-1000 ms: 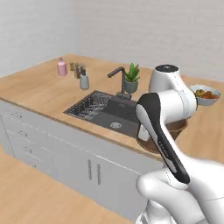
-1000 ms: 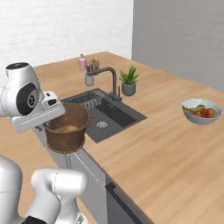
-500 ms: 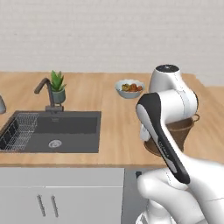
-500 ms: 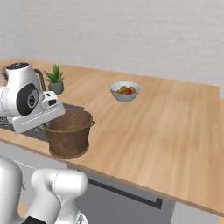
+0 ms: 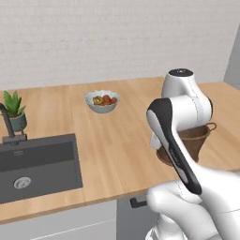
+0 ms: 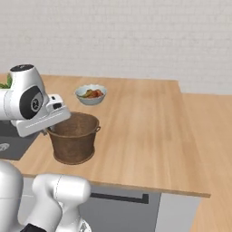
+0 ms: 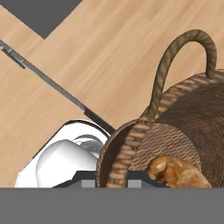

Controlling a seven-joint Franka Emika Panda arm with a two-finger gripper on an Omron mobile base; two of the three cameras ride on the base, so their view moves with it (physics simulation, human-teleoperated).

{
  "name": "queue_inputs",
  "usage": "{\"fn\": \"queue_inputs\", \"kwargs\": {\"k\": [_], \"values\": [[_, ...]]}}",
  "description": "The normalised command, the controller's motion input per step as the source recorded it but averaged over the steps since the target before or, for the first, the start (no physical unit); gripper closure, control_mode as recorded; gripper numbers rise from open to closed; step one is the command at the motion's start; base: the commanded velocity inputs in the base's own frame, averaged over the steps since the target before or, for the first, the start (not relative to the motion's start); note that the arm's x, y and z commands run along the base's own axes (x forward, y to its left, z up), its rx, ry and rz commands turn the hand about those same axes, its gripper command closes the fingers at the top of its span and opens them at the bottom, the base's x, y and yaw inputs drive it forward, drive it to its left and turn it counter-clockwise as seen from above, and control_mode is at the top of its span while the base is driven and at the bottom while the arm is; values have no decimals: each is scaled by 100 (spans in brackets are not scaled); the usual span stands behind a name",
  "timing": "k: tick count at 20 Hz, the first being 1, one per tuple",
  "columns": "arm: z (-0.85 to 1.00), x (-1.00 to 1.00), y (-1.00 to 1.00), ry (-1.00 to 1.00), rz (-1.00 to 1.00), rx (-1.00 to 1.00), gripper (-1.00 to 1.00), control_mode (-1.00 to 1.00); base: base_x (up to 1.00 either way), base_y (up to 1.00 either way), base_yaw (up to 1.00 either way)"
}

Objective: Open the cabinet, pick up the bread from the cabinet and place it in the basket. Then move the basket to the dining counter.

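- The basket [image 6: 73,137] is held upright in the air near the front edge of the light wooden desk [image 6: 145,127], with the white arm's hand at its left rim in the right base view.
- In the hand view the fingers [image 7: 141,178] are clamped on the woven rim of the basket [image 7: 183,127], one tip outside the wall and one inside it.
- The bread [image 7: 177,171], a golden-brown roll, lies inside the basket at its bottom, just beside the inner finger.
- One loop handle [image 7: 181,65] stands up from the rim beyond the grip; in the left base view another handle [image 5: 212,125] shows at the basket's right side.
- In the left base view the basket [image 5: 190,140] is mostly hidden behind the arm, only its right part visible.
- A white bowl of fruit [image 5: 102,101] sits farther back on the desk, well apart from the basket; it also shows behind the basket in the right base view [image 6: 91,94].
- A dark grey sink [image 5: 35,166] is let into the desk at the left, with a dark tap [image 5: 8,126] and a small potted plant [image 5: 14,111] behind it.
- A white brick wall [image 6: 136,36] runs along the back of the desk.
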Motion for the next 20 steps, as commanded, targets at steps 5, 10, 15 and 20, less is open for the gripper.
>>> {"fn": "queue_inputs", "kwargs": {"k": [5,10,15,20], "values": [[0,0,0,0,0,0,100,100,39,1,-14],[0,0,0,0,0,0,100,100,25,17,-23],[0,8,3,0,-4,0,100,-100,21,15,-17],[0,57,10,0,-11,1,100,-100,0,0,0]]}}
